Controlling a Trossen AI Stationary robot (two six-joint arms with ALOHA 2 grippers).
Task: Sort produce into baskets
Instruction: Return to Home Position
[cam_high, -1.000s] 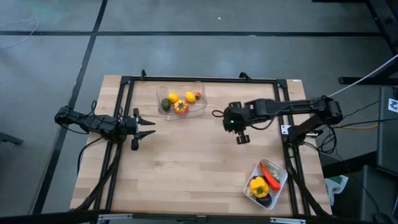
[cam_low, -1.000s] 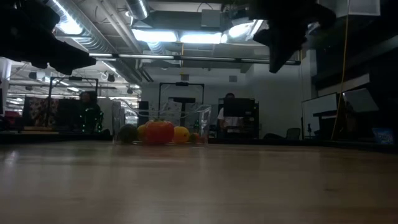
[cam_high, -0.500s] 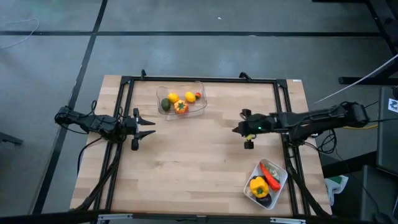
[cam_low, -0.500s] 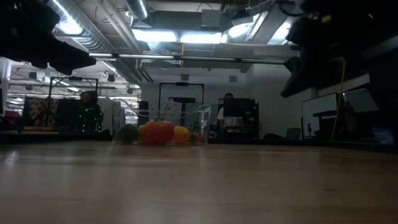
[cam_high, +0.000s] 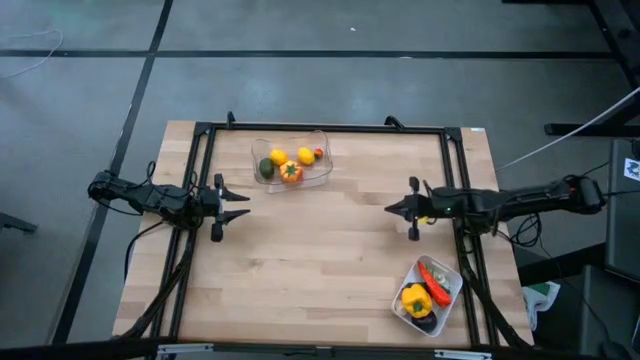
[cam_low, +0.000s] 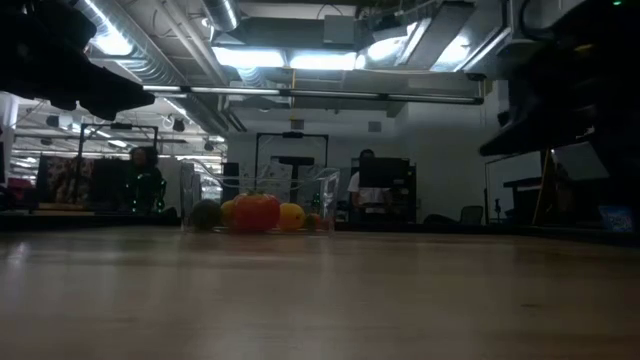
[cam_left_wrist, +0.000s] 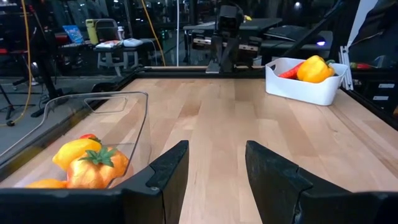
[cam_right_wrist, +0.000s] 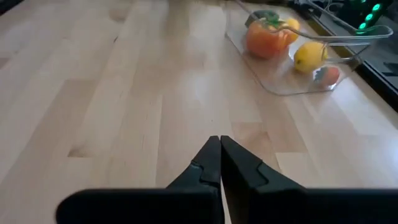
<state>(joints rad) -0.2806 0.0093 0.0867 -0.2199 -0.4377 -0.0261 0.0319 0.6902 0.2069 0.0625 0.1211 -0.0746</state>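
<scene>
Right hand (cam_high: 392, 208) pressed together, empty, over the surface's (cam_high: 320, 260) right side; left hand (cam_high: 243, 204) spread, empty, at the left.

**Both arms low and level, jaws set differently**

I have my left arm (cam_high: 150, 198) stretched out flat over the left side of the bench (cam_high: 320, 250). Its left gripper (cam_high: 238, 205) points inward toward the middle, jaws spread apart. My right arm (cam_high: 510, 198) reaches in from the right edge, nearly straight and level. The right gripper (cam_high: 392, 208) faces the left one, well apart from it, jaws pressed together.
</scene>
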